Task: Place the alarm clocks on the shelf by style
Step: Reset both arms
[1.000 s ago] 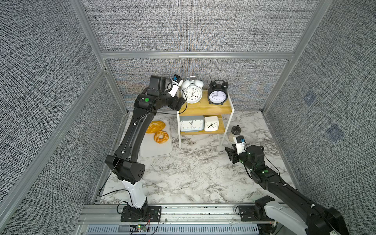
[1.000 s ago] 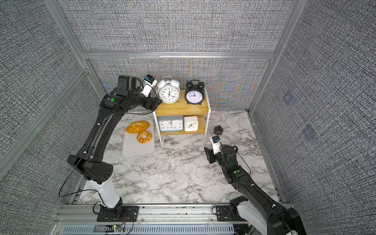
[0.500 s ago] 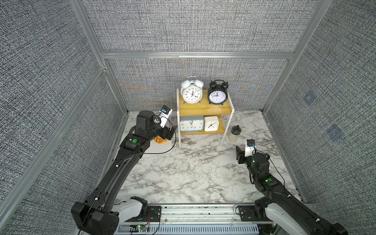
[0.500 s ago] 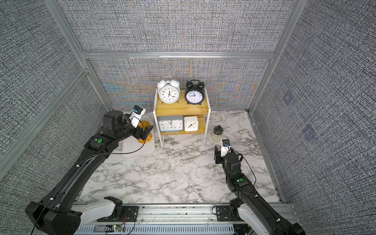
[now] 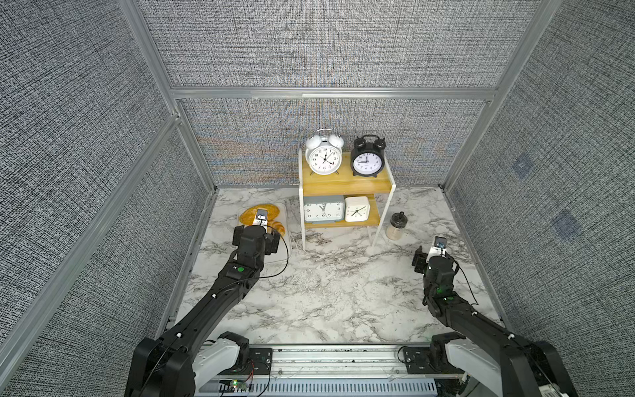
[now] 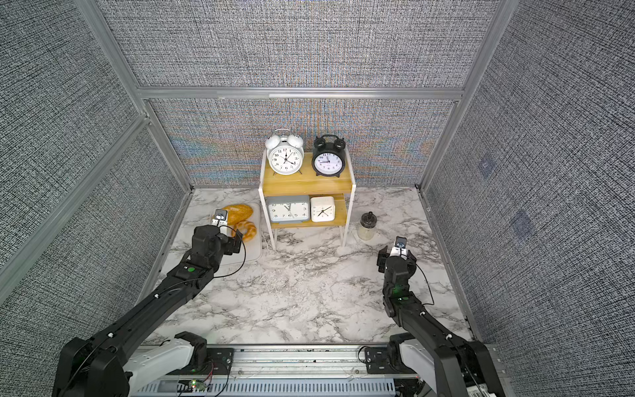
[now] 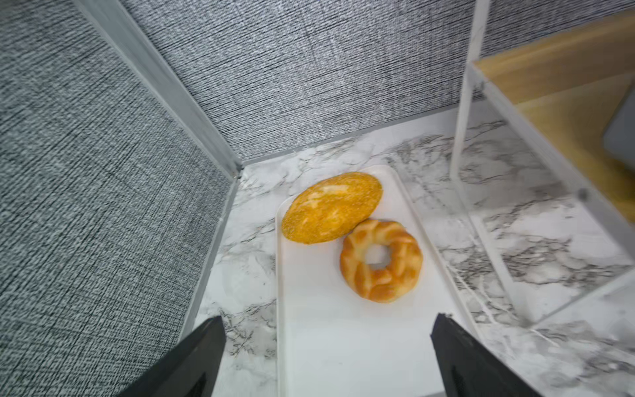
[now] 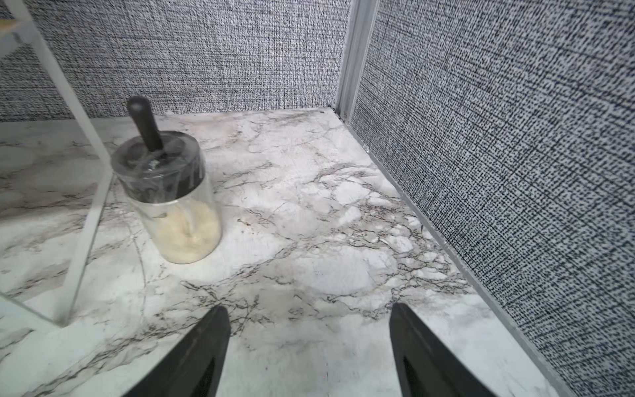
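The shelf (image 5: 347,187) (image 6: 307,188) stands at the back wall. On its top board are the white twin-bell clock (image 5: 324,158) (image 6: 286,160) and the black twin-bell clock (image 5: 367,161) (image 6: 328,162). The lower board holds the grey rectangular clock (image 5: 323,210) (image 6: 288,210) and the small white square clock (image 5: 357,209) (image 6: 322,209). My left gripper (image 5: 257,235) (image 7: 329,316) hovers open and empty over the white tray, left of the shelf. My right gripper (image 5: 432,255) (image 8: 307,306) is open and empty over bare marble, to the right and in front of the shelf.
A white tray (image 7: 326,343) carries a bread loaf (image 7: 331,208) and a ring pastry (image 7: 381,261). A glass jar with a black lid (image 8: 171,206) (image 5: 397,225) stands by the shelf's right front leg (image 8: 86,213). Fabric walls close in both sides.
My left arm has dropped from beside the white twin-bell clock on the top board and pulled back over the tray. The right arm drew back to the right. Both grippers' jaws have widened.
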Available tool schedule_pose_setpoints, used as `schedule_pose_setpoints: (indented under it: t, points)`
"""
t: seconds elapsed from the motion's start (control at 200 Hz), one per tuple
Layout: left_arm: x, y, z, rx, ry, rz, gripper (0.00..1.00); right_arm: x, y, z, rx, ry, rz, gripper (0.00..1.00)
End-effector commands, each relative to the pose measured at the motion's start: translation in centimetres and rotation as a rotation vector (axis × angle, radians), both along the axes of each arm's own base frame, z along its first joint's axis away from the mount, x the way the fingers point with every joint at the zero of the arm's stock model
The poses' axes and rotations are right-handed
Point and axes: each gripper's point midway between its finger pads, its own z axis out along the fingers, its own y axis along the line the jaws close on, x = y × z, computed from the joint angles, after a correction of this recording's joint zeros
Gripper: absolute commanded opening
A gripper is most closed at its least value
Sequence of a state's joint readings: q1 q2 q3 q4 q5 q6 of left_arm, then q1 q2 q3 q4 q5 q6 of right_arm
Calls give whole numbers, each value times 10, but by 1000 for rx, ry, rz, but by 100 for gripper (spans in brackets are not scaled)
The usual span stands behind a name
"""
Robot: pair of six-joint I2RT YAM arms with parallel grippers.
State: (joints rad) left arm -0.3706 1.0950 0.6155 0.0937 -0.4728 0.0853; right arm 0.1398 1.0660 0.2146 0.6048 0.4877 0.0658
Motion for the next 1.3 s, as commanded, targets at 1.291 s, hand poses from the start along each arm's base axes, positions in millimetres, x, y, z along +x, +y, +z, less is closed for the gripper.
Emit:
schedule_pose_setpoints:
  t: [1.291]
  points:
    - [44, 40, -92, -213, -47, -3, 99, 54, 32, -2, 31, -165, 296, 99]
